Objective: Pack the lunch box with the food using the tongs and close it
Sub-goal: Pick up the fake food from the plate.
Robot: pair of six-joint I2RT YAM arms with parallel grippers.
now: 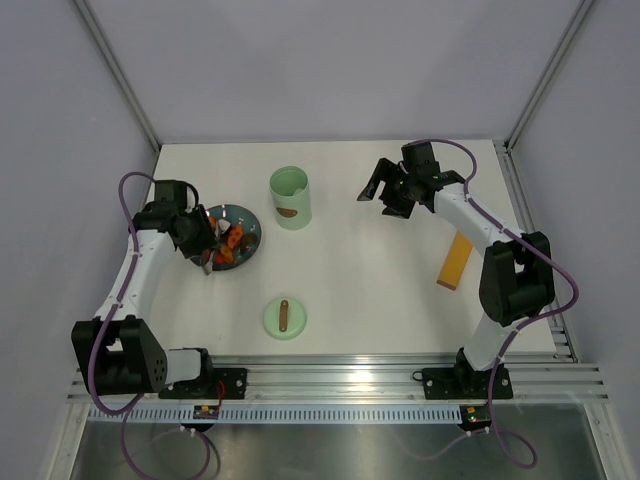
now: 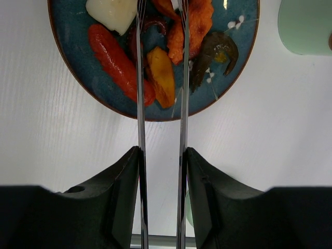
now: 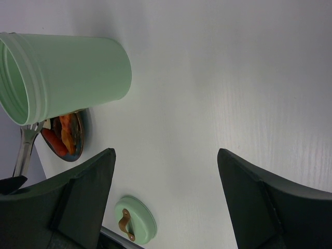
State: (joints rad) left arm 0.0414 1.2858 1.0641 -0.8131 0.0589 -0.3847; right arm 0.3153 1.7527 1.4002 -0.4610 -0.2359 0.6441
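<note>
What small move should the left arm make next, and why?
Probably squeeze the left pincer a little: it grips the tongs, whose arms lie over the plate with an orange piece between them, not yet pinched.

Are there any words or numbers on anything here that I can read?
There are no words or numbers to read.
Lunch box: only a brown oval mark, too small to tell if it holds letters.
Plate: little white flowers, no writing.
Lid, tongs, orange strip: blank.
</note>
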